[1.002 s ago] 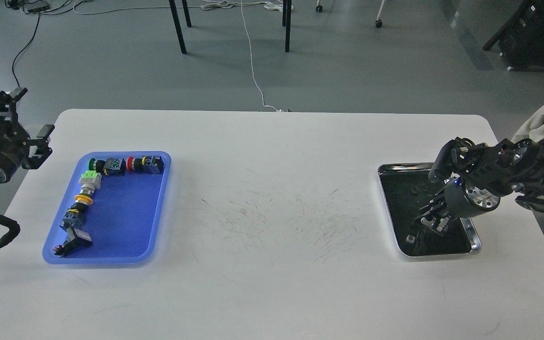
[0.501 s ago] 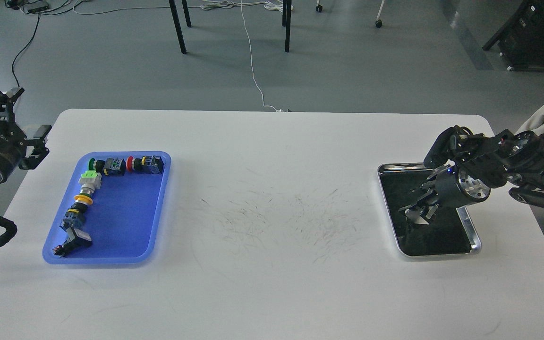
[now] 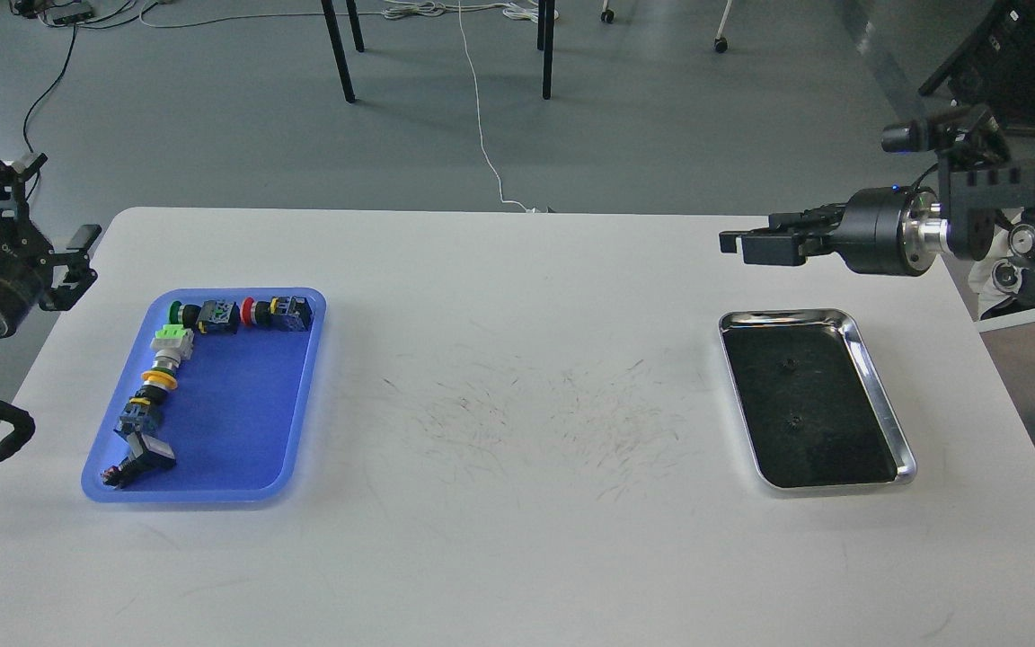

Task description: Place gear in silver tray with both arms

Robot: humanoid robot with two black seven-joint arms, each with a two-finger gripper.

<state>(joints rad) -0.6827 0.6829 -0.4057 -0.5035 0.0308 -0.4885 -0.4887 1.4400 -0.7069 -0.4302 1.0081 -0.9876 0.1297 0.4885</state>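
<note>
Shiny metal with rounded corners and a raised rim, the rectangular silver tray (image 3: 904,440) lies flat on the right part of the white table (image 3: 517,539), its long side running away from the robot. On its dark reflective bottom sit two small dark gears, apart from each other: one gear (image 3: 787,364) toward the far end, the other gear (image 3: 792,420) near the middle. Nothing touches the tray.

Beyond the tray's far end, raised over the table's far right edge, the right gripper (image 3: 745,244) slants downward and points left, a black cylinder with a silver wrist ring behind it. Seen side-on, its black fingers (image 3: 774,252) lie close one over the other; whether they are pressed together or slightly parted, I cannot tell. Nothing shows between them.

Well apart, on the table's left part, sits a larger blue plastic tray (image 3: 239,431). Inside it a row of coloured push-button parts (image 3: 167,350) forms an L along the far and left walls, with green, red, yellow and white pieces.

Just past the table's left edge hangs the left gripper (image 3: 48,208), pointing up and away. Its two black fingers (image 3: 77,243) are spread wide and hold nothing.

Faint dark scratches (image 3: 535,413) mark the table's middle. Beyond the table lies grey floor with a white cable (image 3: 482,135) and black chair legs (image 3: 338,49).
</note>
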